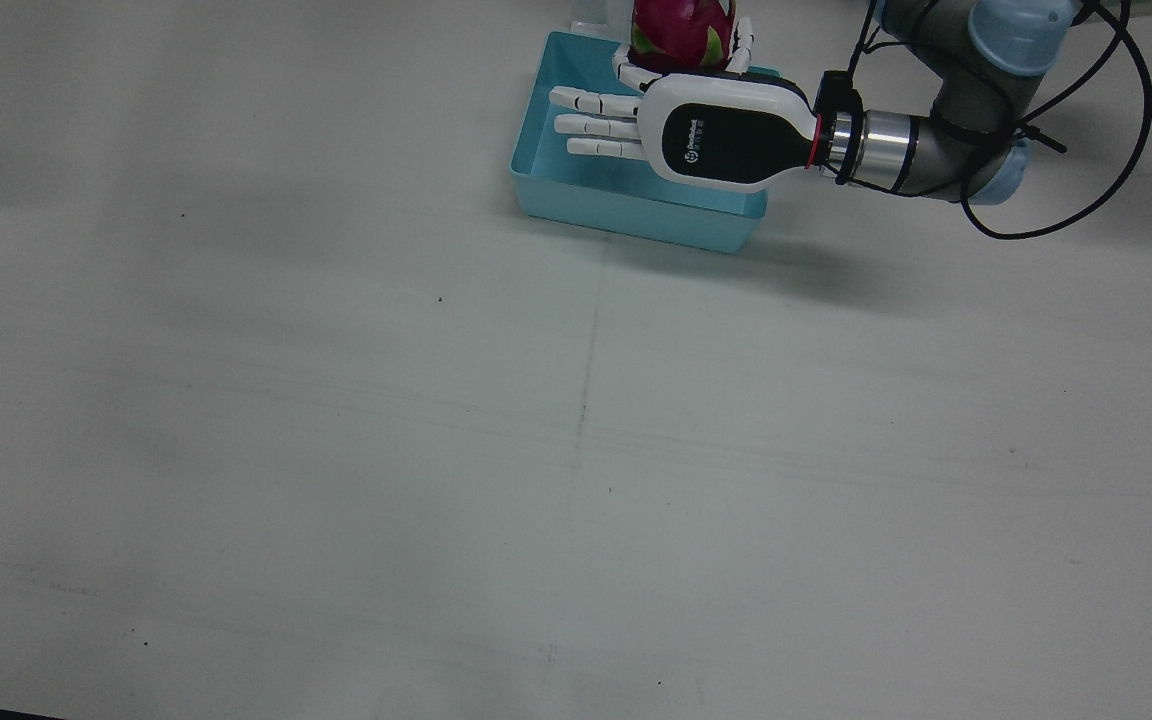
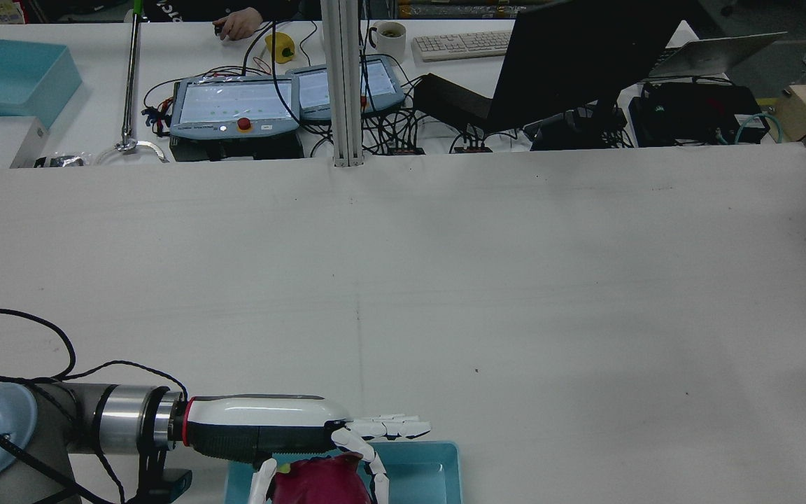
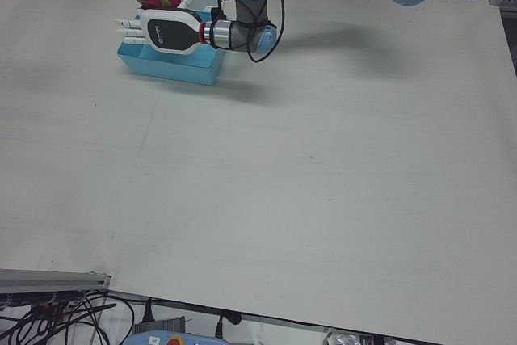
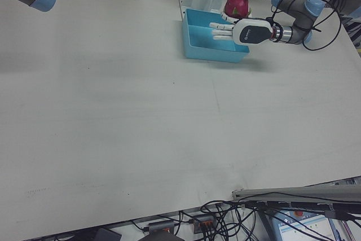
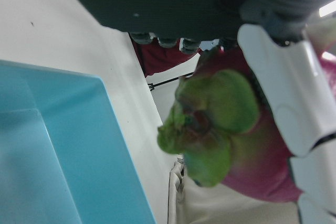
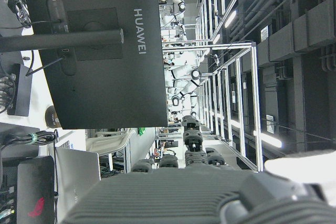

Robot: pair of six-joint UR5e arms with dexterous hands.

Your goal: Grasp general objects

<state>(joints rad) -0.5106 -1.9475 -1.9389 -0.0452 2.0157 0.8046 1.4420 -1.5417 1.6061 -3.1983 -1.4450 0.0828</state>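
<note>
So the left hand point(image 1: 706, 135) up at the top middle of the front view has the dragon fruit point(image 1: 684, 33) pinched between two digits, the other fingers point(image 1: 596, 125) sticking out flat over the blue bin point(image 1: 626, 215). The fruit sits on the pedestal side of the palm, above the bin's far edge. Its long axis? Can't tell. The left hand view shows its green tip, as do the left-front and right-front views. Right hand: open and empty in its own view, only an elbow in the right-front view's upper left.
</note>
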